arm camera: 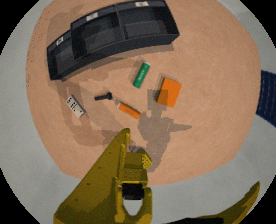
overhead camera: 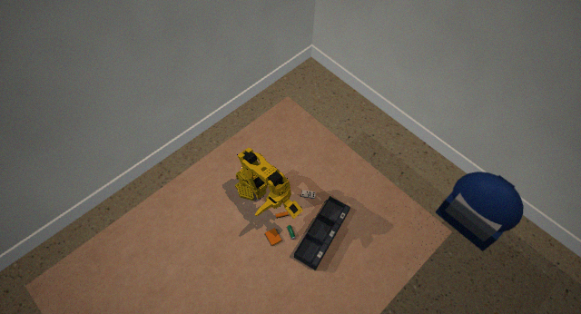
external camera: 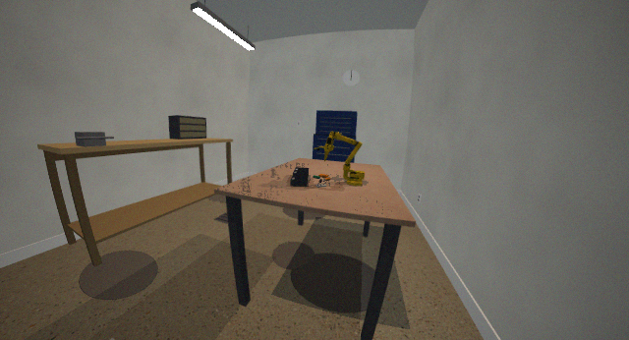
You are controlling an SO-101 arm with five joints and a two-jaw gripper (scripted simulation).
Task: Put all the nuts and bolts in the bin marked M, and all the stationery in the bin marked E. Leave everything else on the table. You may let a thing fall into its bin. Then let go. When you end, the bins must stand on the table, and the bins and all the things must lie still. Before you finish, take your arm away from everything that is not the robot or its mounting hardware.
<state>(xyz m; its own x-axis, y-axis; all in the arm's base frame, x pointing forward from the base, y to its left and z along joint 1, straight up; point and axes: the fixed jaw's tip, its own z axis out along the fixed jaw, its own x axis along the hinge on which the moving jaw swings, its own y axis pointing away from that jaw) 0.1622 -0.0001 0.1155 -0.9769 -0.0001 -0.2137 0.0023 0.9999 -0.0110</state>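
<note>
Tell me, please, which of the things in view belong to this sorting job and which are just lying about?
For the job: dark three-part bin tray, small dark bolt, orange pen-like stick, green marker-like stick, orange pad, open gripper.

Just lying about: white domino-like tile, blue chair.
</note>
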